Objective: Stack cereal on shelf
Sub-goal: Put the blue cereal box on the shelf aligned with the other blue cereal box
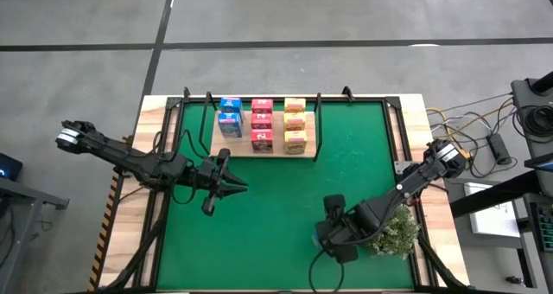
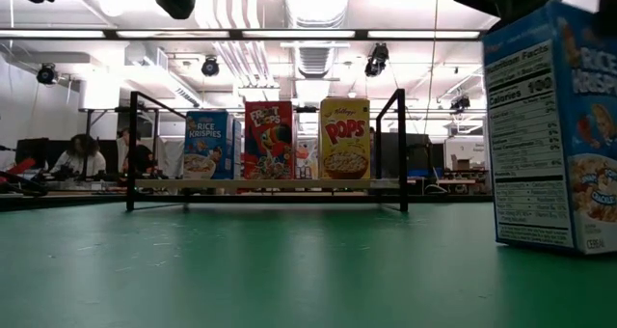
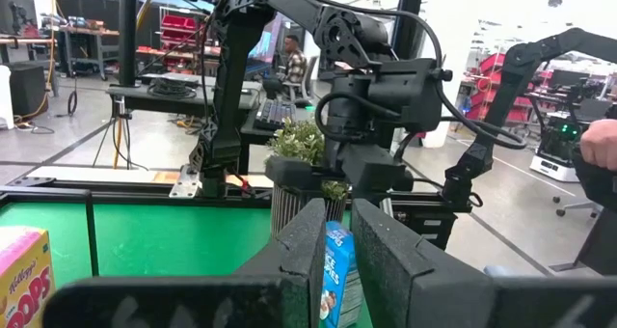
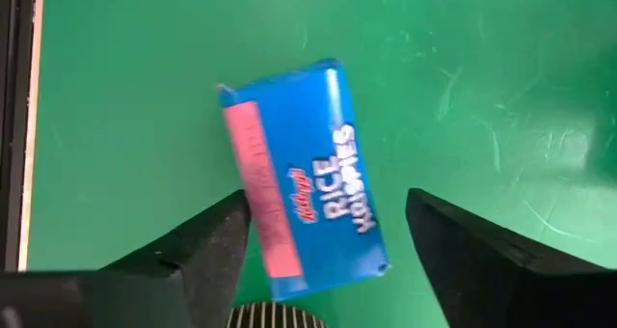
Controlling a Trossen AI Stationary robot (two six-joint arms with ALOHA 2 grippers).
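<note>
On the green mat near the plant, a blue cereal carton stands upright; the low view shows it close at the right. My right gripper hangs over it, pointing steeply down and open, one finger on either side of the carton's top; no touch shows. The light-wood shelf at the far middle carries rows of blue, pink-red and yellow cartons. My left gripper hovers level over the mat's left half, shut and holding nothing.
A bushy green plant in a ribbed pot stands just right of the blue carton, under my right arm. Black posts frame the shelf. Bare mat lies between shelf and grippers. A person's hand shows beyond the table.
</note>
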